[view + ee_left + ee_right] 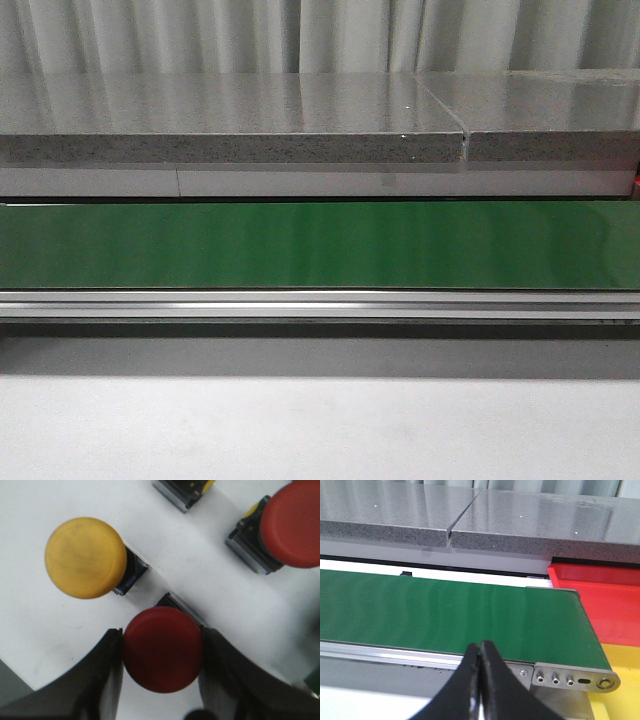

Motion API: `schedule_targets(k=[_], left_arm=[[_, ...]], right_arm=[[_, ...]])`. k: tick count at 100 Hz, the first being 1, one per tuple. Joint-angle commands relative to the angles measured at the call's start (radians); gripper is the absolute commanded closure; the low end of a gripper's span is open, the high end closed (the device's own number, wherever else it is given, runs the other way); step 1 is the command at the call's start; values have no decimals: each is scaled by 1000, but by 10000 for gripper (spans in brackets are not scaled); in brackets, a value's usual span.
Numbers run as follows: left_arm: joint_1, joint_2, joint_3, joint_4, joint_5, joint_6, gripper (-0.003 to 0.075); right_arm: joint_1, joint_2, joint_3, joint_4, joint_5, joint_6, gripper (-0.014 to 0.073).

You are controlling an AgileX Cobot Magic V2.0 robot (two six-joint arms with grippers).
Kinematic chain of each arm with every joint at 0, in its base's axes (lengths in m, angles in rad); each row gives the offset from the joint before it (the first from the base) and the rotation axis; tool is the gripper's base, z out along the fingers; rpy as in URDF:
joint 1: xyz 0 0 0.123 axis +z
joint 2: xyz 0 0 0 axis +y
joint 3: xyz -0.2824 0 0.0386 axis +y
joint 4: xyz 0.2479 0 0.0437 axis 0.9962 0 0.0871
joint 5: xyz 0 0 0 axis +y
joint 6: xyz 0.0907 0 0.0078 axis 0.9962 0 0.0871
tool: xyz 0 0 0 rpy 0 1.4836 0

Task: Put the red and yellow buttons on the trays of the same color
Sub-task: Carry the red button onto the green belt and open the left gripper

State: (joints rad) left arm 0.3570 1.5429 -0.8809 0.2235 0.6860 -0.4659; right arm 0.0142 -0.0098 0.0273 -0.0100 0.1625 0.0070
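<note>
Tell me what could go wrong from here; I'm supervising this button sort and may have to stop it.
1. The left claw grips the red button only by its rounded cap, so it may slip on lifting.
2. The yellow button lies close beside it; a sideways swing could knock it.
3. The red tray adjoins the yellow tray; a loose drop could land wrong.

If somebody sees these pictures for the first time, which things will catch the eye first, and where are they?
Most striking is the dark red button in the left wrist view, framed between the left gripper fingers, with a yellow button and another red button near it on the white surface. Next comes the long green conveyor belt across the front view. At the belt's end, the right wrist view shows a red tray and a yellow tray.
</note>
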Motion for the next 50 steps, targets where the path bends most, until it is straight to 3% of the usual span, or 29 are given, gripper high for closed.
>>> schedule_targets(k=[1,27,50], left_arm=[[-4,-72,-26,-40,2,44,739],[-68,-259,-44,-48,68,89,739],[-118,-362,-171,-42,165,152,739]], right_arm=[[1,-17,-11,-5,-82,1,662],[1,-17,-11,-5,-82,1,662],[1,-17,-11,-5,-82,1,662]])
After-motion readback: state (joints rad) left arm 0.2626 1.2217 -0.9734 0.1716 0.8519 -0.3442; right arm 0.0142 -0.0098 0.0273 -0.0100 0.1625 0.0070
